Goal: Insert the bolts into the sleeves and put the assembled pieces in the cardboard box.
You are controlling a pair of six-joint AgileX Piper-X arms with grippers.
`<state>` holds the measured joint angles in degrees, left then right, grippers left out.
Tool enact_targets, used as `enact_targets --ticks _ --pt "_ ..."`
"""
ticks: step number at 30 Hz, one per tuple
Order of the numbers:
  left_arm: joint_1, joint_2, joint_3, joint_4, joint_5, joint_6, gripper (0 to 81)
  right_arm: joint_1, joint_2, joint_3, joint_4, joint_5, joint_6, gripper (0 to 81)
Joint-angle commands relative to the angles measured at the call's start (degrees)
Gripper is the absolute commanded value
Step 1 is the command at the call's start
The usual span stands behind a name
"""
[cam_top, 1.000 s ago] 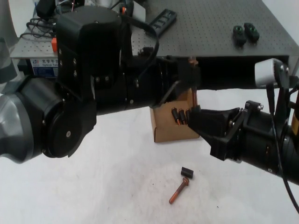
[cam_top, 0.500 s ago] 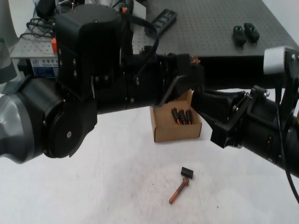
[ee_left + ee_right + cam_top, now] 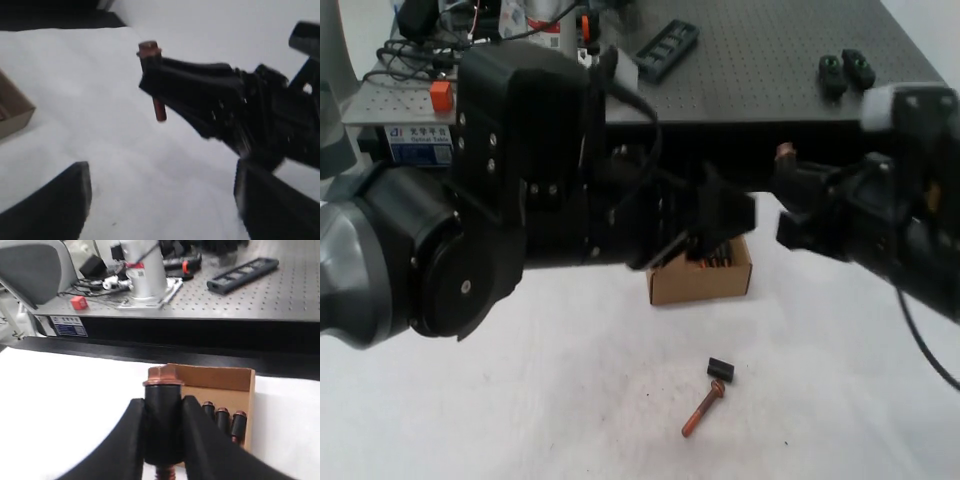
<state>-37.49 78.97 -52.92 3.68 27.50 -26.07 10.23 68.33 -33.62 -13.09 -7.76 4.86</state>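
White bench [image 3: 520, 420], box [image 3: 220, 380] near | your right gripper [image 3: 162, 427] squeezes the sleeve [image 3: 162, 410], bolt [image 3: 161, 376] inside | left gripper [image 3: 160, 215] spread, empty | looks light, hard, slippery: hold the sleeve's middle.

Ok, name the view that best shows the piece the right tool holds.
Right wrist view: the assembled piece, clamped in the right tool, head and sleeve plain. Left wrist view shows it side-on; high view, a small copper head.

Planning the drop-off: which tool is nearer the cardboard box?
Left. The left tool hangs at the box; the right tool, gripping a sleeved bolt, is off to its side.
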Motion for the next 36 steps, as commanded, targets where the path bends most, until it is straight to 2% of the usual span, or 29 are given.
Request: enact_targets --ticks 1,3,6,11,17,20,21,26,28,31,36 --pt "0.52 0.10 -0.26 5.79 -3.51 6.63 56.6 -1.48 13.69 -9.29 -0.67 -3.53 -0.66 3.3" --pt "0.52 0.85 -0.26 9.24 -6.33 11.20 56.6 -1.48 20.44 -15.86 1.43 -3.54 -0.66 3.3" --pt "0.31 3.30 -0.26 12.52 -6.29 14.67 56.6 -1.01 29.81 -25.85 7.48 -2.72 -0.66 3.3" --pt "-1.31 9.19 -0.51 16.43 -6.31 20.28 56.2 -0.28 43.49 -43.25 25.40 -0.35 -1.24 3.3" --pt "-5.60 18.57 -6.50 22.81 -8.15 26.71 49.3 0.68 52.68 -56.52 39.77 0.92 -3.63 3.3" --pt "-7.41 22.87 -11.73 26.50 -12.79 29.28 49.4 0.68 54.34 -58.52 42.41 0.90 -3.63 1.5" --pt "-7.86 24.07 -13.13 27.56 -13.73 30.16 49.4 0.68 54.41 -58.62 42.79 0.90 -3.63 5.0" --pt "-8.72 30.97 -21.19 32.11 -14.94 32.43 49.4 0.38 53.32 -58.71 44.96 0.70 -3.08 38.7" --pt "-8.91 33.29 -23.86 33.22 -16.96 33.08 49.4 0.09 52.28 -58.71 46.44 0.70 -3.10 39.7" --pt "-8.88 36.79 -28.12 36.08 -18.05 34.29 48.4 -0.47 49.71 -58.51 47.92 0.70 -3.10 34.7" --pt "-9.01 41.95 -33.40 39.36 -18.32 35.36 42.2 -2.04 44.46 -58.51 48.90 0.27 -3.10 32.8"
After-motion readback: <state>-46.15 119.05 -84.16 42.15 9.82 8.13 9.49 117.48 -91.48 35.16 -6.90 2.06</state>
